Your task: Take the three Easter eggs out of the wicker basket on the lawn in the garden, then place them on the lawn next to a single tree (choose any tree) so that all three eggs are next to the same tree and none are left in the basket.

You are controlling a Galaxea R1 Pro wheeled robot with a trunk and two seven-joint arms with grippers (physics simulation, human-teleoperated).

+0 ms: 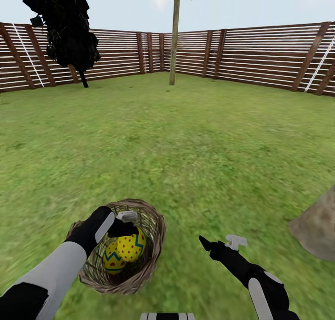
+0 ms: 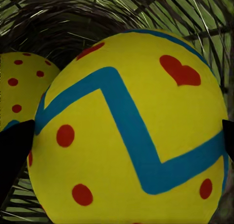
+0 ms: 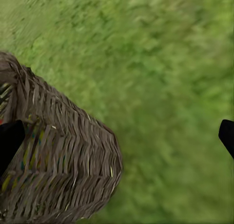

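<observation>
- Basket [image 1: 156,227]: woven brown twigs, rough and matt, with an open weave that shows gaps.
- Egg [image 2: 131,131]: smooth, matt yellow shell; flat painted red dots, a red heart and a blue zigzag.
- Lawn [image 1: 186,148]: mottled green grass, soft and dull.
- Fence [image 1: 260,55]: brown wooden slats, matt, on darker wooden posts.
- Trunk [image 1: 175,36]: pale, rough bark.
- Left arm [image 1: 56,273]: smooth hard shell in black and pale grey, slightly satin.
- Fingers [image 3: 9,141]: matt black.
</observation>
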